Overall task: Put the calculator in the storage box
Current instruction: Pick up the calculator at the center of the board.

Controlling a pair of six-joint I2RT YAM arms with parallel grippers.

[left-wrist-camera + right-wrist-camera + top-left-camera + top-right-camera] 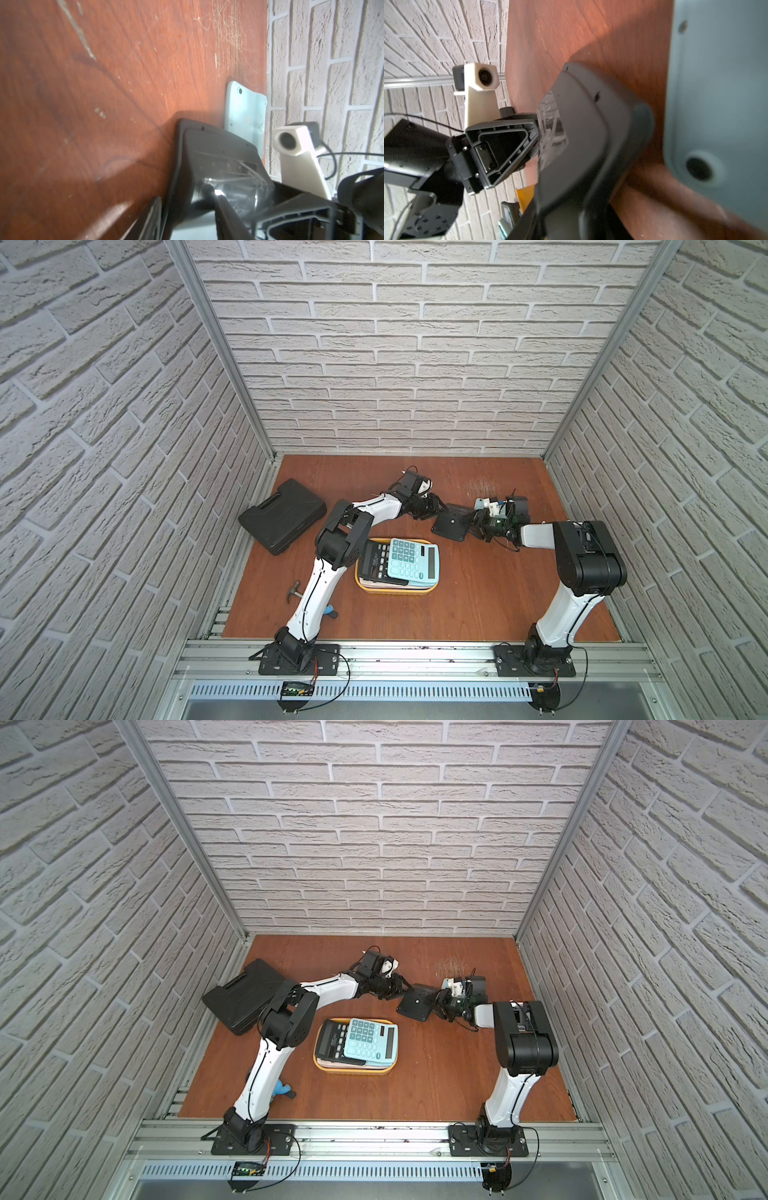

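Top views: left arm hides storage box corner

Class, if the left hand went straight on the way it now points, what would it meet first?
The face-down black calculator; the left hand is already at its corner.

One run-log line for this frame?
left hand: part open at face-down black calculator | right hand: at its opposite edge, grip unclear | yellow box: blue calculator, second black calculator inside | face-down calculator not yet boxed
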